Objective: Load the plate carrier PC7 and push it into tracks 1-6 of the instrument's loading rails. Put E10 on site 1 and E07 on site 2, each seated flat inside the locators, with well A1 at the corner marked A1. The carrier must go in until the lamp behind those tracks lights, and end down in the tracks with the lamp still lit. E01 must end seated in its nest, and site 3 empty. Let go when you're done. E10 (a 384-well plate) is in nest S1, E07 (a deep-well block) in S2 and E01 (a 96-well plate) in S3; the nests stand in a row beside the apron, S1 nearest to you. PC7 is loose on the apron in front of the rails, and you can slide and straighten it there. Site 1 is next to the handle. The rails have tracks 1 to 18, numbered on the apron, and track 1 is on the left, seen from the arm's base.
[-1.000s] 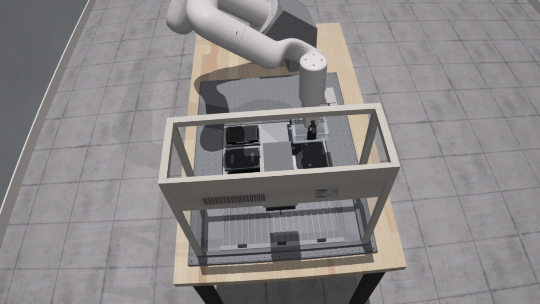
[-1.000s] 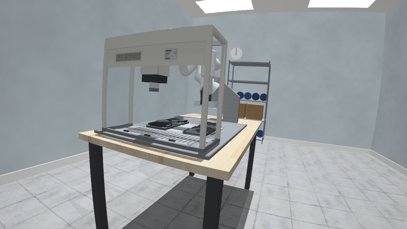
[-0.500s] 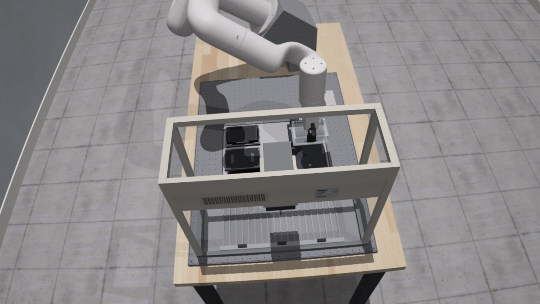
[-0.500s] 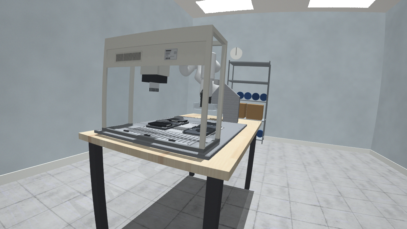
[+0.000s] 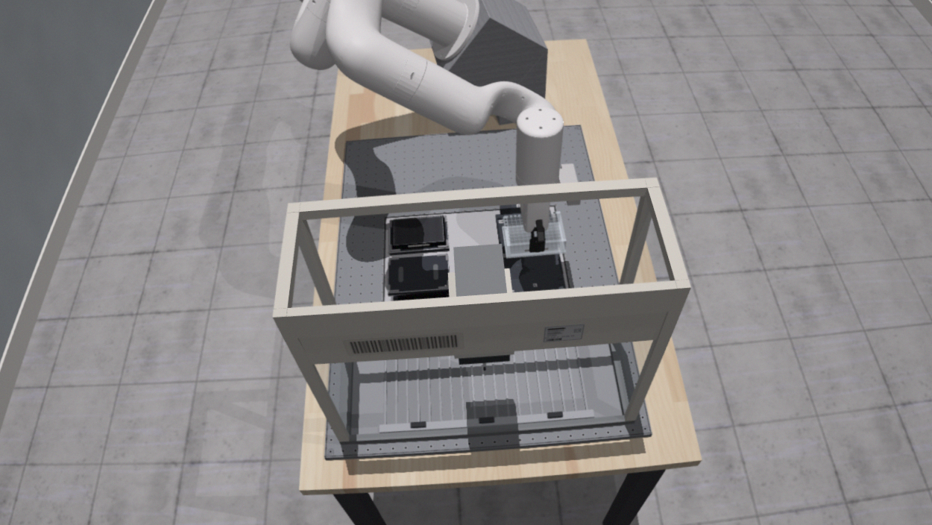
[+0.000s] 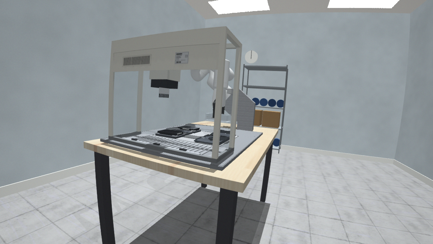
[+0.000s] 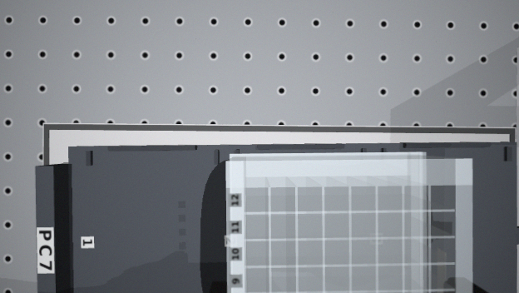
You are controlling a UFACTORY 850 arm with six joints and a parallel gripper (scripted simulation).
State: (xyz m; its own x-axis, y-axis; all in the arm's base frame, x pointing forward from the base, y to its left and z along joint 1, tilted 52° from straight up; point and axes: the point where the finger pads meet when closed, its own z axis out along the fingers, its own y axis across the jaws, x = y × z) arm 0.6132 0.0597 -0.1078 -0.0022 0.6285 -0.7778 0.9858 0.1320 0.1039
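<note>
From the top view, you see the arm [image 5: 449, 91] reaching down behind the beige instrument frame [image 5: 482, 195], its gripper [image 5: 537, 236] clamped on a clear, deep block with a well grid [image 5: 521, 236]. The block hangs above the dark carrier [image 5: 544, 274], which lies on the perforated grey plate [image 5: 423, 162] to the right of a plain grey panel [image 5: 479, 270]. Left of that panel sit two dark plates in their nests [image 5: 417, 233].

From the exterior view, you find the gripper [image 6: 218, 110] low behind the frame's corner post [image 6: 222, 99], above the carrier [image 6: 212, 139]. How its fingers stand is too small to make out here.

From the wrist view, you look down through the clear block [image 7: 349, 225], column numbers 9 to 12 along its left edge. Beneath it lies the carrier [image 7: 137, 216], labelled PC7 on its end handle, with site number 1 beside that.
</note>
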